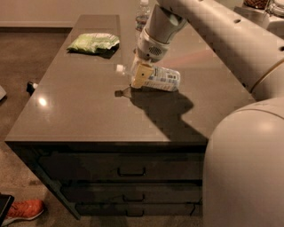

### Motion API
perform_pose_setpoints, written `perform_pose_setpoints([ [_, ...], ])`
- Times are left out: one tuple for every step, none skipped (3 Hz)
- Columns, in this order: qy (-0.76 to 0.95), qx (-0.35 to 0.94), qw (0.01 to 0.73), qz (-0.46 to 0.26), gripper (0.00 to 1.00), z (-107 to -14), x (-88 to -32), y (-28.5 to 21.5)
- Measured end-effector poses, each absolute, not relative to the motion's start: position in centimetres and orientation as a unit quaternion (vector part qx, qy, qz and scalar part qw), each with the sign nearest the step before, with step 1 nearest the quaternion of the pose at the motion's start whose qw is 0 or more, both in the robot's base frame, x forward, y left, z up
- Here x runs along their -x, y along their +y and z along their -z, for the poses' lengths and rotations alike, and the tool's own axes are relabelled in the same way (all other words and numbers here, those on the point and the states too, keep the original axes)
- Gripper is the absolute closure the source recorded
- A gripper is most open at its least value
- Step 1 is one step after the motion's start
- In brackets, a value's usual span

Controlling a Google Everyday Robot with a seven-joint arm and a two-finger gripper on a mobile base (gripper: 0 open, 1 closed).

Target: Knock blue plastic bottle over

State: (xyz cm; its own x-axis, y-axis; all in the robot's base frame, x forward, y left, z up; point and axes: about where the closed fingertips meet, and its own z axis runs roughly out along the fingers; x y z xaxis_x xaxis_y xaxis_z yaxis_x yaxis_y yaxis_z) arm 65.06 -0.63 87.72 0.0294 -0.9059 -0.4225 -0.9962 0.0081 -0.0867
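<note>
The blue plastic bottle (163, 79) is tilted, its cap end still raised off the dark table (80, 111). Its white cap (118, 68) points left and its pale blue-and-white label faces up. My gripper (140, 75), with yellowish pads, comes down from the upper right. It sits right over the bottle's neck end and hides part of the neck. Whether it touches the bottle I cannot tell.
A slimmer clear bottle (142, 11) stands at the table's far edge behind my arm. A green snack bag (94, 42) lies at the far left. The table has drawers below (131, 170). A red shoe (24, 208) and a small dark object (31, 85) lie on the floor at the left.
</note>
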Motion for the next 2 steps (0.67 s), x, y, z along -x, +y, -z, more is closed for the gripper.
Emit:
perform_pose_setpoints([
  [0.691, 0.686, 0.19, -0.127, 0.35, -86.65, -64.29, -0.36],
  [0.691, 0.686, 0.189, -0.129, 0.04, -86.18, -64.23, -0.13],
])
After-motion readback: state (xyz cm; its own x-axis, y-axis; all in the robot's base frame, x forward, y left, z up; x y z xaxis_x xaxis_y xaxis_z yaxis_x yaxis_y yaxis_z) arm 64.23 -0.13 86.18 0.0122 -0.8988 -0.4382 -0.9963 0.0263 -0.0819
